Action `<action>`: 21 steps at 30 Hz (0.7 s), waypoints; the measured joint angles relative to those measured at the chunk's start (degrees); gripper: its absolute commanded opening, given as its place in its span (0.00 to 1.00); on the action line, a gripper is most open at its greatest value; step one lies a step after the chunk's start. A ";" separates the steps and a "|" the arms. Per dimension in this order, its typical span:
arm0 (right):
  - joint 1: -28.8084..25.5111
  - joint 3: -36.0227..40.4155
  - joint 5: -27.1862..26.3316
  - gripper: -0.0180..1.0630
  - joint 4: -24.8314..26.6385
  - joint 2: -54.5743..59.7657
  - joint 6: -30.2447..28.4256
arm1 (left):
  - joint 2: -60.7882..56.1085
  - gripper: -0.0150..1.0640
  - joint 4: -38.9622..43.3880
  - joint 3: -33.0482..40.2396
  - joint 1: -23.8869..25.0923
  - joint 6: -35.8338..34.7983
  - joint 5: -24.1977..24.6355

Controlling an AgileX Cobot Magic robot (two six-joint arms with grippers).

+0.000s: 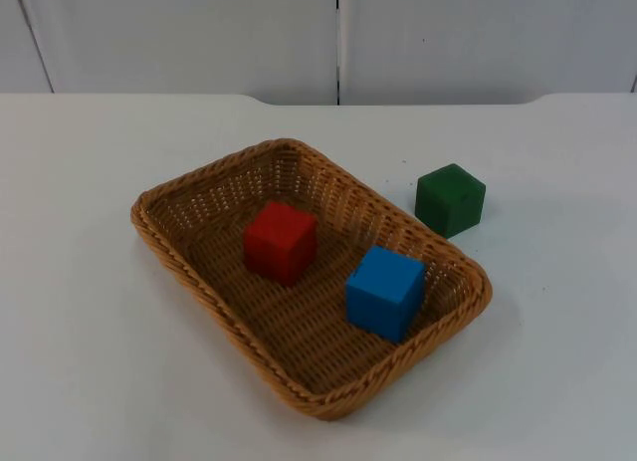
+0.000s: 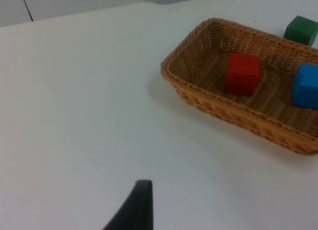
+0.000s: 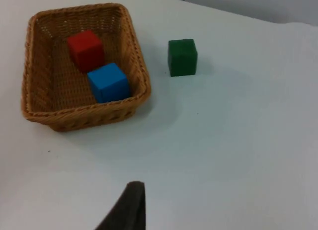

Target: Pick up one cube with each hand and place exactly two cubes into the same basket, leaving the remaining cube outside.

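From above, the rectangular woven wicker basket point(image 1: 189, 272) sits slantwise in the middle of the white table top point(image 1: 80, 361). Inside it stand the red cube point(image 1: 281, 242), toward the middle, and the blue cube point(image 1: 384, 292), close against the basket's right-hand wall. The two are near each other but apart. The dark green cube point(image 1: 451, 199) stands outside on the table, just beside the basket's far right rim, not touching it. Behind, the table ends at the grey partition wall point(image 1: 199, 33).

Along the left arm, one black fingertip of the left gripper point(image 2: 136, 207) pokes in over bare table, well away from the basket point(image 2: 208, 98). With a single fingertip in sight I cannot tell how its jaws stand. The red cube point(image 2: 242, 73) is plain to see; the blue cube point(image 2: 304, 86) and the green cube point(image 2: 301, 29) are both cut off by the picture's edge.

Along the right arm, the right gripper point(image 3: 128, 207) likewise shows one dark fingertip above bare table, and again I cannot tell whether the jaws are apart or together. The basket point(image 3: 74, 118), the red cube point(image 3: 86, 50) and blue cube point(image 3: 109, 82) inside it, and the green cube point(image 3: 182, 56) beside it are all seen whole.
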 measured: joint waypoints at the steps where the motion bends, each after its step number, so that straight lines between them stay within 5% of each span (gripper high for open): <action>1: -2.21 0.00 0.00 0.99 0.00 0.00 0.00 | 0.00 0.99 0.00 0.00 0.00 0.00 0.00; 21: -19.30 0.00 0.00 0.99 0.00 0.00 0.00 | 0.00 0.99 0.00 0.00 0.00 0.00 0.00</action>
